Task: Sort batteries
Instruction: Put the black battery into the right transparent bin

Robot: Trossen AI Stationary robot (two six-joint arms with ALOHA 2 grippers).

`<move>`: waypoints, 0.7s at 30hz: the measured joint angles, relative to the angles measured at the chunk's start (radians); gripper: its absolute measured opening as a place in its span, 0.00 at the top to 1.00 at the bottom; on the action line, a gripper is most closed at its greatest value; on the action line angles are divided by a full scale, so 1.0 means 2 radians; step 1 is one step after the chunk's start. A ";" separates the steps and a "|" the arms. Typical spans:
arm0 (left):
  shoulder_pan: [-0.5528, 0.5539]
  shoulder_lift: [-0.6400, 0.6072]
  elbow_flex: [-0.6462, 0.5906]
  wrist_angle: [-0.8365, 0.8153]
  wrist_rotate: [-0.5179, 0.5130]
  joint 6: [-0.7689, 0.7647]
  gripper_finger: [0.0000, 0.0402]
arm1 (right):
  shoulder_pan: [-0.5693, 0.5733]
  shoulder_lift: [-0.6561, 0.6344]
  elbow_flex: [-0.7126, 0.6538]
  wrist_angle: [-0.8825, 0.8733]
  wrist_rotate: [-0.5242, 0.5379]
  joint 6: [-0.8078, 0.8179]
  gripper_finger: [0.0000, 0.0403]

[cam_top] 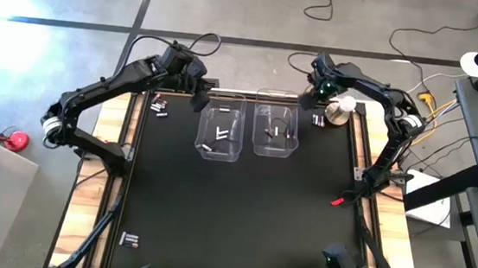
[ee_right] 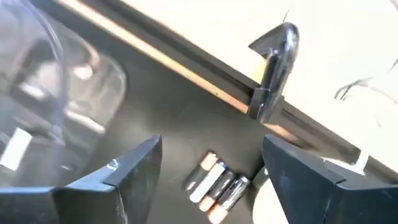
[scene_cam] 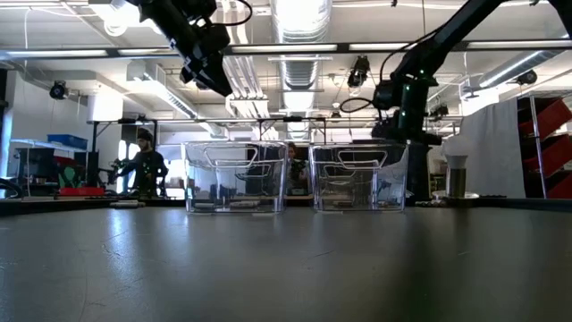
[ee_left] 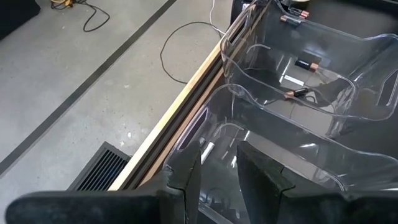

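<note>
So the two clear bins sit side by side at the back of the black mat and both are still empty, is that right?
Not quite. The two clear bins, left and right, do sit side by side at the back of the mat, but neither is empty: the high view shows batteries in the left and right.

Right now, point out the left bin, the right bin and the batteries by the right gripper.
Left bin (cam_top: 207, 124): high view, left wall.
Right bin (cam_top: 293, 130): high view, right wall.
Batteries (ee_right: 214, 182): right wrist view, cluster's middle.

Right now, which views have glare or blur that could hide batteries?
High view: bright glare washes the floor at upper left, off the table. Right wrist view: motion-blurred, though the batteries still show between the right gripper fingers. Low view: clear bins reflect room lights.
</note>
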 joint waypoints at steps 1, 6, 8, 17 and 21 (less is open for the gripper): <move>0.000 0.000 0.000 0.000 0.000 0.000 0.79 | 0.000 0.000 0.009 -0.011 0.000 0.028 0.34; 0.000 0.000 0.000 -0.002 0.000 -0.002 0.79 | 0.011 -0.018 0.034 -0.061 0.003 0.159 0.37; 0.000 0.000 0.000 -0.002 0.000 -0.002 0.79 | 0.025 -0.038 0.034 -0.060 0.023 0.169 0.37; 0.000 0.000 0.000 0.012 0.000 0.031 0.79 | 0.095 -0.150 -0.026 -0.060 0.119 0.303 0.38; 0.000 0.000 0.000 0.013 0.000 0.043 0.79 | 0.112 -0.181 -0.093 -0.050 0.119 0.383 0.41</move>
